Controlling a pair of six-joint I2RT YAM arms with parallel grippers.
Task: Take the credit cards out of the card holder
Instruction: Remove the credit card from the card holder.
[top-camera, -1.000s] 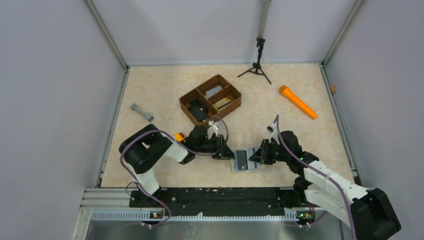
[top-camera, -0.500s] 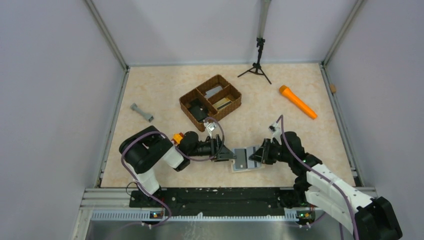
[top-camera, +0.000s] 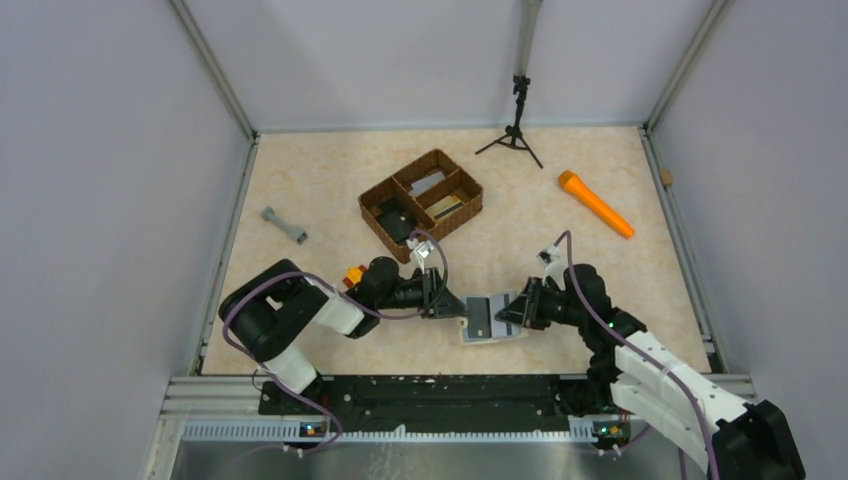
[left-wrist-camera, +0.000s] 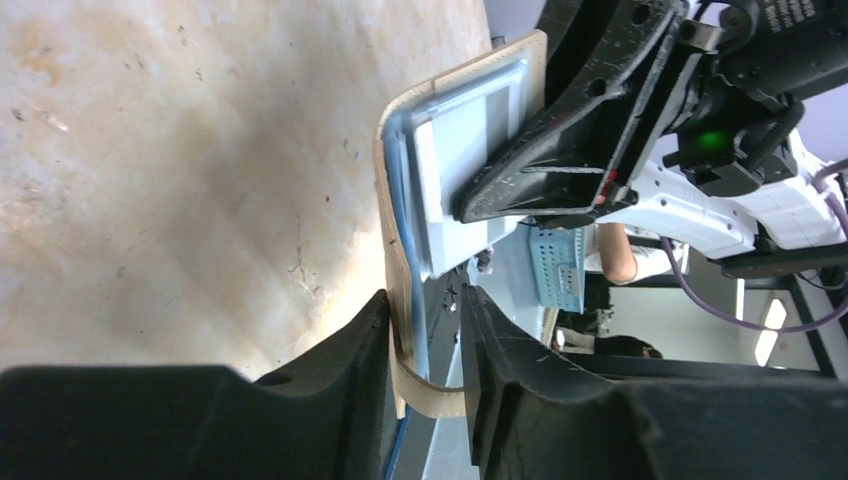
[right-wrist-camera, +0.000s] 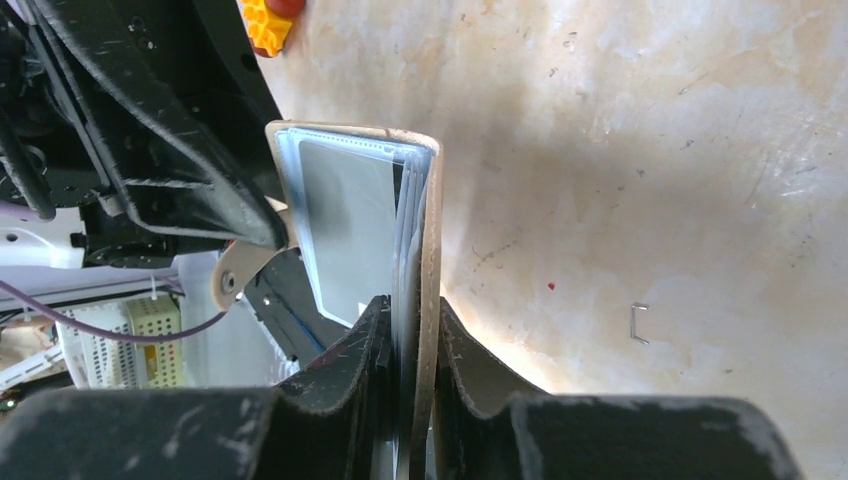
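The card holder (top-camera: 492, 318) sits near the front middle of the table, lifted on edge and spread open between my two grippers, its cream cover outward and the pale blue sleeves showing inside. I judge that I am at the step of holding it open so that a card can be reached; a whitish card (right-wrist-camera: 345, 215) shows in a clear sleeve and is not yet out. The right gripper (right-wrist-camera: 410, 310) is pinched tight on one edge, cover and sleeves together between its fingers. The left gripper (left-wrist-camera: 425, 310) stands narrow around the opposite edge, with the cover and its strap tab between the fingers, but I cannot tell whether it bites or only straddles. Next I would need the left side to act as the anchor while the right fingers let go of the cover and catch a card's free edge alone, then draw it straight along the sleeve. Both arms lie low and stretched inward, wrists rolled sideways, fingertips facing each other across the holder.
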